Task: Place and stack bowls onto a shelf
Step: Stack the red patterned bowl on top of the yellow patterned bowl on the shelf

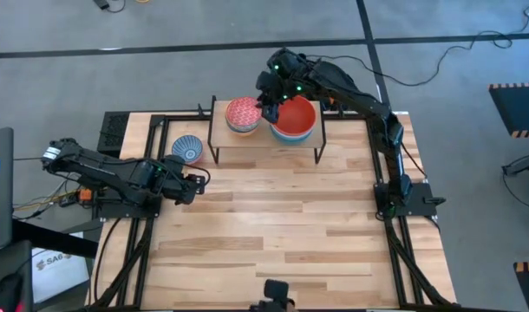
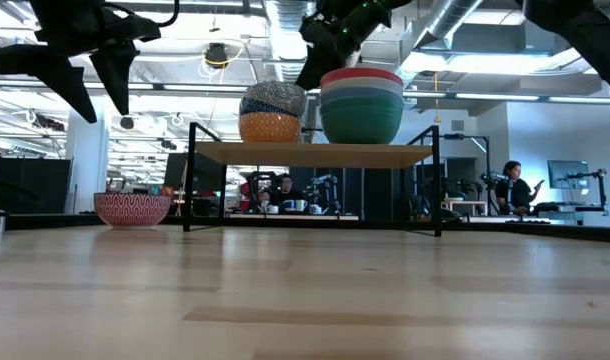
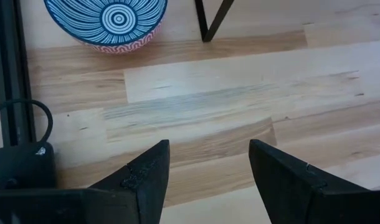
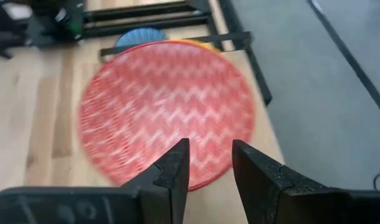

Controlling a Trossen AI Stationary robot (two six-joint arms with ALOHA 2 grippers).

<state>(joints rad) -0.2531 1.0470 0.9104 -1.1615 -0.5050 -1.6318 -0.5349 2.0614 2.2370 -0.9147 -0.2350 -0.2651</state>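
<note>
I have the right gripper (image 1: 270, 111) up over the shelf (image 1: 264, 139), between the two piles that sit on its board. From its wrist camera the two fingers (image 4: 171, 169) stand a little apart with nothing between them, and the pink zigzag bowl (image 4: 167, 109) fills the picture just beyond the tips. So that claw is empty and partly open, not holding any bowl.

On the shelf, the pink zigzag bowl (image 1: 242, 113) tops a short pile toward the left arm's side; in the low view I see a yellow-orange bowl (image 2: 270, 127) under it. Just beside it stands the taller stack (image 2: 361, 105), with the red bowl (image 1: 293, 120) on top and green at the bottom, the ones between showing only as thin rims. The two piles stand close; I cannot tell whether they touch.

One bowl is not yet shelved: the blue-and-white bowl (image 1: 187, 149) sits on the table (image 1: 273, 225) next to the shelf's near left leg. The left gripper (image 1: 198, 182) waits low over the table, near that bowl, jaws half open and empty; its wrist view shows the bowl (image 3: 105, 22) ahead of the fingers (image 3: 147, 169).

I judge the task nearly done, with the last placement on the short pile just about finished. Next I would lift the right claw straight up clear of both rims, since a sideways drift could nudge a pile. Then the last bowl needs picking up by its rim and setting onto one of the piles.
</note>
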